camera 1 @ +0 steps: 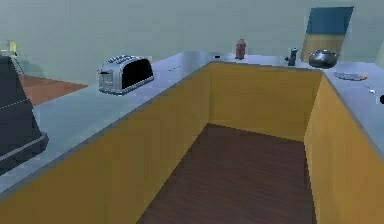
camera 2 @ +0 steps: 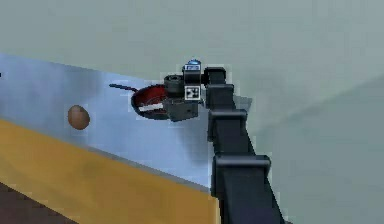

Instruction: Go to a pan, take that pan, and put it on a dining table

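Note:
In the arm side view a dark pan (camera 2: 148, 97) with a red inside and a thin handle pointing left is on or just above the grey countertop (camera 2: 110, 140). My gripper (camera 2: 163, 104) is right at the pan's right side, at the end of the dark arm (camera 2: 243, 165) that rises from the bottom edge. Its white marker square is on its dark body. The pan is at the gripper's far end over the counter, so I cannot tell whether it holds anything.
A brown round thing (camera 2: 79, 117) lies on the counter left of the pan. In the forward view a U-shaped counter with yellow fronts (camera 1: 255, 100) surrounds dark floor (camera 1: 240, 180). It carries a toaster (camera 1: 125, 73), a dark appliance (camera 1: 14, 112), a red bottle (camera 1: 241, 47), a metal bowl (camera 1: 322, 58) and a plate (camera 1: 350, 75).

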You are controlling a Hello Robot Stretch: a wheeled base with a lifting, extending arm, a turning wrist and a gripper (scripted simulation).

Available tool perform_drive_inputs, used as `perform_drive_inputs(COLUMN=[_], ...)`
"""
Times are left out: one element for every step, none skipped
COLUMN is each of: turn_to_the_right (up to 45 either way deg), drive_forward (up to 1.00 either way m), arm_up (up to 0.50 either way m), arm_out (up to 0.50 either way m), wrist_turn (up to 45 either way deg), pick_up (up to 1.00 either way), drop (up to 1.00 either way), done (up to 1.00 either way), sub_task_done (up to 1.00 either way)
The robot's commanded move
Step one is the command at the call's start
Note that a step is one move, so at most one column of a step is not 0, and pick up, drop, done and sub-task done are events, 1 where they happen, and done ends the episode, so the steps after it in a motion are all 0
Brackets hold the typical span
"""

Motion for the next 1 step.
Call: perform_drive_inputs(turn_to_the_right=[0.0], drive_forward=[0.0], arm_up=[0.02], arm_out=[0.0], wrist_turn=[0.0], pick_up=[0.0], drop=[0.0], done=[0.0], sub_task_done=[0.0])
